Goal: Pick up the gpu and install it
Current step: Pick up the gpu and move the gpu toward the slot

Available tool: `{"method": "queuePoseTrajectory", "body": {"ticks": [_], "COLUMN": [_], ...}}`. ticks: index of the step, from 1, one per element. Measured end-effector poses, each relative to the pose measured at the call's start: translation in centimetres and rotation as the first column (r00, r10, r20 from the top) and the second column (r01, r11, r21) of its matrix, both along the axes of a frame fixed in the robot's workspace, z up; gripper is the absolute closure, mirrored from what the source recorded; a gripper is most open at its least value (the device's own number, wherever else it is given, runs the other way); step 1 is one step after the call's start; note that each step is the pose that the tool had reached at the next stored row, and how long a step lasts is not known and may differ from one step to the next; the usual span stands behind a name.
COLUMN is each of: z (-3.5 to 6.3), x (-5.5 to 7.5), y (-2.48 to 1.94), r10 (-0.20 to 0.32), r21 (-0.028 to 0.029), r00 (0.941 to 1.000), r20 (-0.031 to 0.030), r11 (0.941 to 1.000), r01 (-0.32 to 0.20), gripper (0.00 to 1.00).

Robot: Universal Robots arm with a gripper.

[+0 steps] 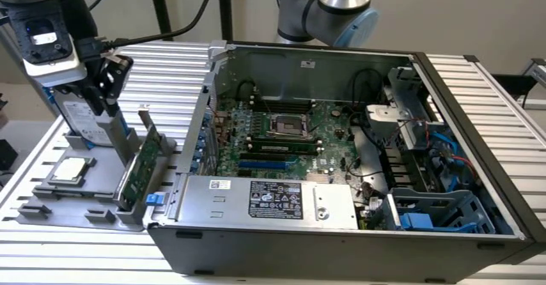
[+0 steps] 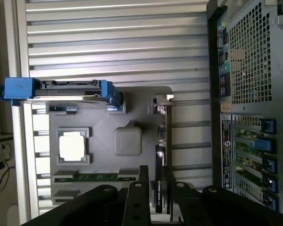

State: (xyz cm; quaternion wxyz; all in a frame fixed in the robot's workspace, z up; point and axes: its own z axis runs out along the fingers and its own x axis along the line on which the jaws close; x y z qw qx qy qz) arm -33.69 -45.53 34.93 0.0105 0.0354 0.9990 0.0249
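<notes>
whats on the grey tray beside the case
The gpu on edge, a hard drive upright, a CPU chip flat, a memory stick. Slots in the tray beneath them are covered.

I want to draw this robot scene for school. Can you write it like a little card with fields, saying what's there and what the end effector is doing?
gpu: standing on edge in the gray holder, not installed
end effector: open, above the holder, lined up over the gpu, holding nothing
hard drive: upright in the same holder, blue rails
CPU chip: lying flat in the holder
computer case: beside the holder, side open, motherboard showing
</notes>
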Motion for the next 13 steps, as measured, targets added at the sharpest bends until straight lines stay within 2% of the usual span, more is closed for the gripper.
{"method": "queuePoseTrajectory", "body": {"ticks": [1,2,4,5,6,10,13], "z": [0.00,0.00,0.00,0.00,0.00,-0.46,-1.02], "x": [0.0,0.0,0.0,0.0,0.0,0.0,0.0], "y": [0.00,0.00,0.00,0.00,0.00,-0.06,-0.33], "r10": [0.000,0.000,0.000,0.000,0.000,0.000,0.000], "r21": [0.0001,0.0002,0.0004,0.0004,0.0005,-0.0005,-0.0006], "r00": [1.0000,1.0000,1.0000,1.0000,1.0000,1.0000,1.0000], "r20": [0.0000,0.0000,0.0000,0.0000,0.0002,0.0006,0.0007], "r11": [1.0000,1.0000,1.0000,1.0000,1.0000,1.0000,1.0000], "r01": [0.000,0.000,0.000,0.000,0.000,0.000,0.000], "gripper": [0.70,0.70,0.58,0.58,0.52,0.52,0.52]}}
